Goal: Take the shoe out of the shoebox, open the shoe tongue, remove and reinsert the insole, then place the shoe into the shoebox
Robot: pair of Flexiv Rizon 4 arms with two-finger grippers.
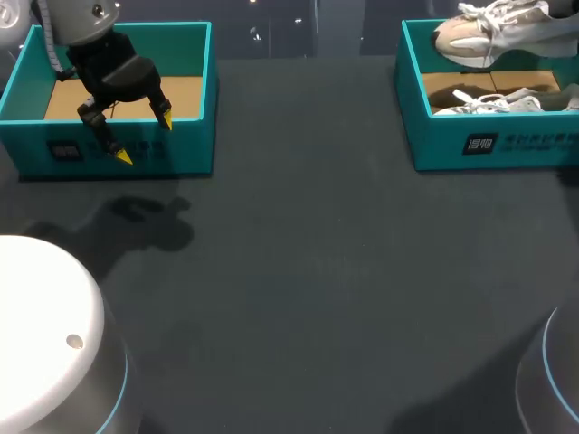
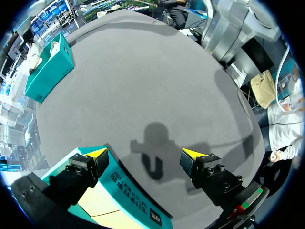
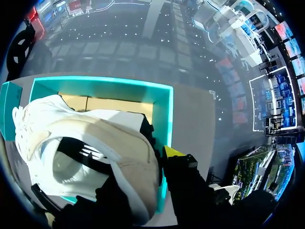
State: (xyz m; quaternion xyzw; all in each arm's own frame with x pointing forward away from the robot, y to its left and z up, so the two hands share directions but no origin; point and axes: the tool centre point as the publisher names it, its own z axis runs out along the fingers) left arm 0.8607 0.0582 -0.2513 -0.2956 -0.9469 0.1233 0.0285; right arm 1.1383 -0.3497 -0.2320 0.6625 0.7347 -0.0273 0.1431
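Observation:
A white and beige shoe [image 1: 488, 32] hangs above the right teal shoebox [image 1: 488, 145] at the table's far right. In the right wrist view my right gripper [image 3: 153, 164] is shut on the heel end of this shoe [image 3: 81, 138]. One yellow fingertip [image 3: 174, 151] shows beside the shoe and the other is hidden behind it. The box's cardboard floor [image 3: 95, 102] lies below. A second white shoe [image 1: 502, 101] lies inside that box. My left gripper [image 1: 145, 136] stands open over the front wall of the left teal shoebox [image 1: 181, 149], nothing between its fingers [image 2: 97, 153].
The left shoebox holds only its cardboard floor [image 1: 185, 95]. In the left wrist view the box's front wall [image 2: 128, 191] passes under my left gripper [image 2: 145, 155], and the right shoebox [image 2: 47, 71] stands far across the dark table [image 1: 308, 271].

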